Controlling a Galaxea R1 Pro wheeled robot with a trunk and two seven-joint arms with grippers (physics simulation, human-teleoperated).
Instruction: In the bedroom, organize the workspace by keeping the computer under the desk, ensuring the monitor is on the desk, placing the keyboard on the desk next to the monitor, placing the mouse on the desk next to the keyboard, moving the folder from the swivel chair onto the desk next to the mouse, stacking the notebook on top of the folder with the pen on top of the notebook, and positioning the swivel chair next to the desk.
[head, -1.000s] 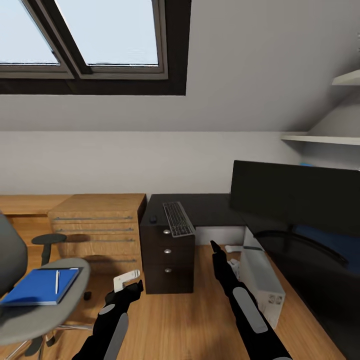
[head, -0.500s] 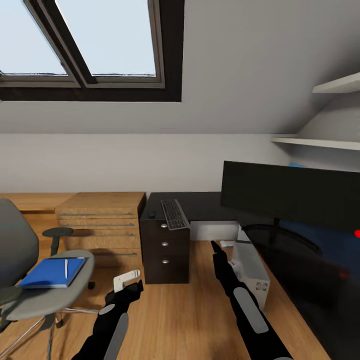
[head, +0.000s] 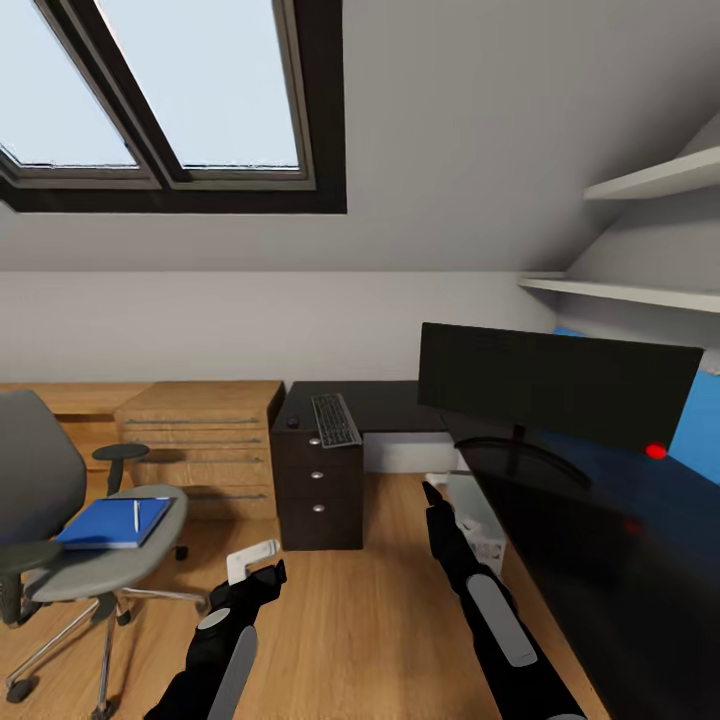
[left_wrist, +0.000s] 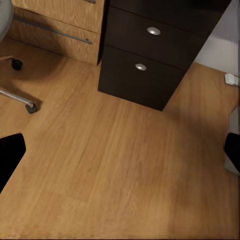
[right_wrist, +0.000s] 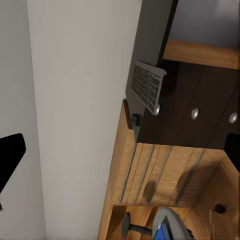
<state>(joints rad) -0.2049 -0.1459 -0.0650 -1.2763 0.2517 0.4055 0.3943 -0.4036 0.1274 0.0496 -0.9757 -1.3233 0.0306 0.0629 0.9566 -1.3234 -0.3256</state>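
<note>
Black arms low over floor — left gripper (head: 262, 577), right gripper (head: 430, 492) agape, empty

The desk (head: 400, 405) is glossy black with a blue back panel. The monitor (head: 555, 385) is black, the keyboard (head: 334, 420) dark grey with paler key rows. A bright blue folder (head: 112, 522) lies on the grey swivel chair (head: 60, 540). The drawer chest (head: 200, 440) and floor (head: 370, 620) are light wood.

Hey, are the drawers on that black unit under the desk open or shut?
Shut. All three fronts of the drawer unit sit flush in one plane, knobs lined up, with no drawer sticking out in the head or left wrist view.
</note>
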